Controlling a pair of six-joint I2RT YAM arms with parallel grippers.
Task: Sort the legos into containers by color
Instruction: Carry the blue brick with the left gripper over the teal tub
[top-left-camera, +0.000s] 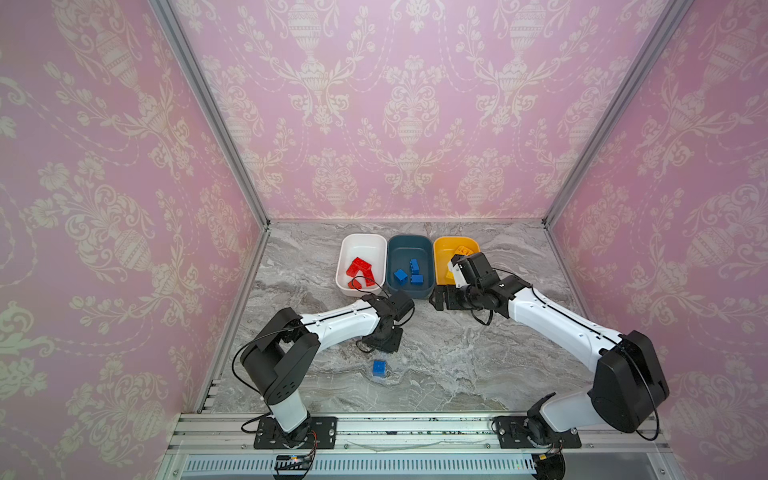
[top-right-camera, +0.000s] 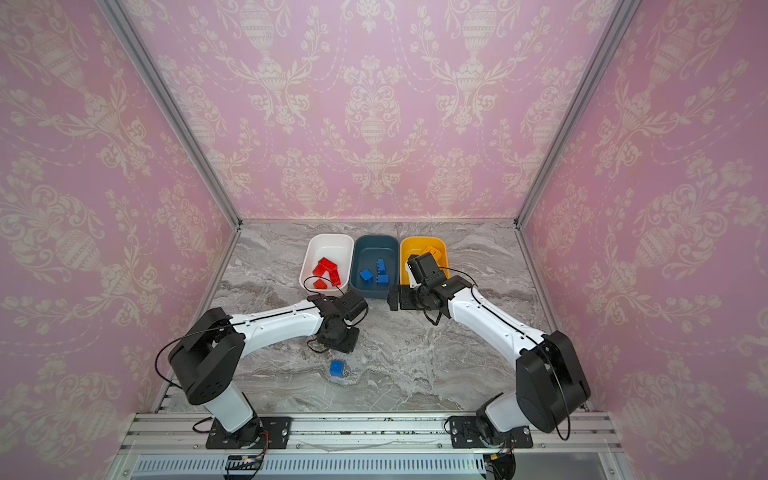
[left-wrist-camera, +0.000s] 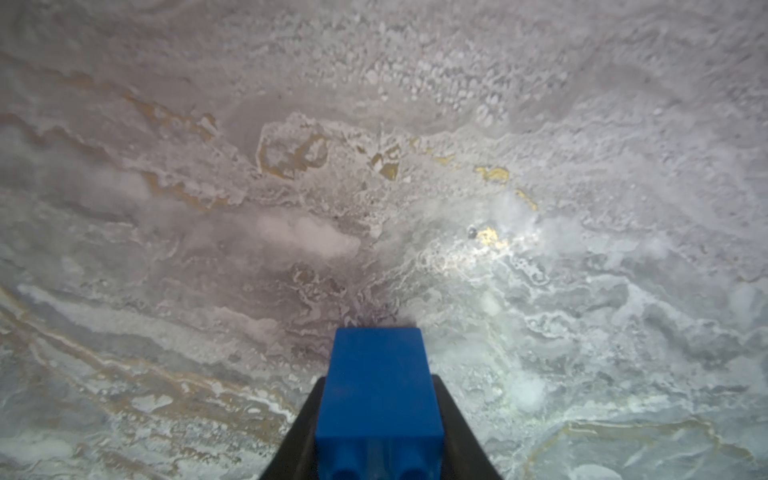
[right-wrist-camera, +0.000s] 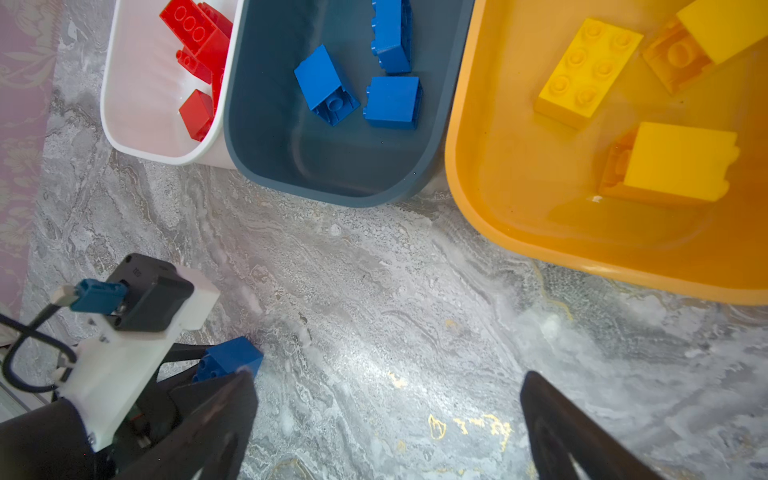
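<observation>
You are working on a grey, marble-veined counter (top-left-camera: 478, 365), glossy enough to throw back glare. It is boxed in on three sides by pink damask wallpaper (top-left-camera: 407, 104), with bare aluminium posts (top-left-camera: 208, 108) at the corners. At the back, three smooth, round-cornered plastic tubs stand side by side: a white tub (top-left-camera: 342, 266), a dark teal tub (top-left-camera: 409, 253) in the middle and a yellow-orange tub (top-left-camera: 444, 249). The legos are chunky, studded plastic blocks. Three blue bricks (top-left-camera: 400, 275) lie in the teal tub. Three yellow bricks (right-wrist-camera: 590, 70) show in the yellow-orange tub in the right wrist view. The red bricks (top-left-camera: 360, 268) are heaped in the white tub and overlap, so call it about four. A fourth blue brick (left-wrist-camera: 378, 395) is out on the open counter toward the arm bases, well apart from the tubs. The jaws of your left arm (top-left-camera: 332, 324) are clamped on a fifth blue brick. You cannot tell whether its far end meets the counter or hangs just above it. The jaws of your right arm (top-left-camera: 552, 320) stand wide with nothing between them, over the counter just in front of the teal and yellow-orange tubs.
</observation>
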